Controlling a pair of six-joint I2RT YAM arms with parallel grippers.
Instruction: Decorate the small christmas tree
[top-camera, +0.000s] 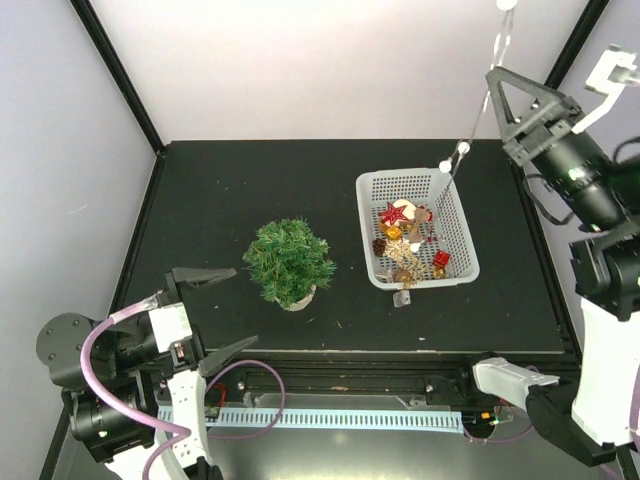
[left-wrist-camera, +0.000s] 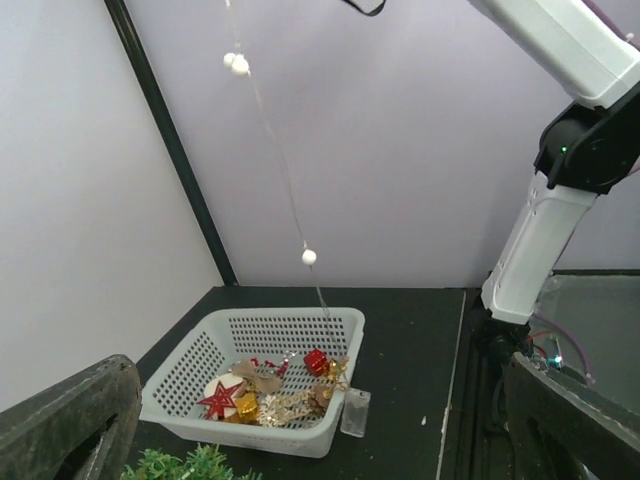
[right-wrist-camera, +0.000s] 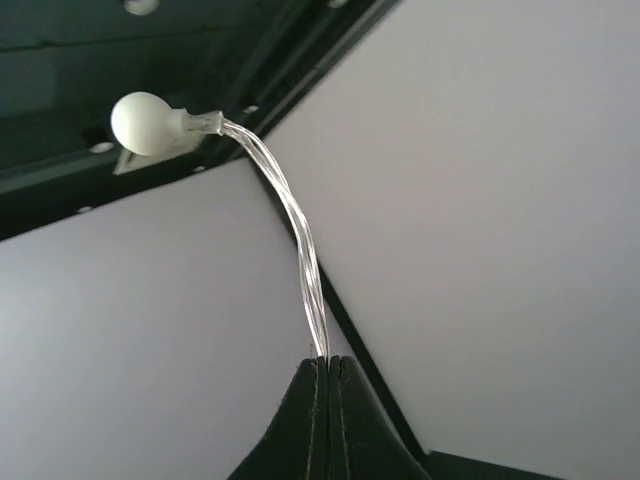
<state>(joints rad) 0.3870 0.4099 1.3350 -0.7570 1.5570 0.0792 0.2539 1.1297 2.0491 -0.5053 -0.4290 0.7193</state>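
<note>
Right wrist: right gripper (right-wrist-camera: 327, 363) jaws clamp bead string (right-wrist-camera: 300, 250), held high, probably to clear basket (top-camera: 368, 230); left gripper (top-camera: 246, 305) jaws apart, idle.

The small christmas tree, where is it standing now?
In the top external view the small christmas tree stands on the black table, left of the white basket and near the open left gripper.
</note>
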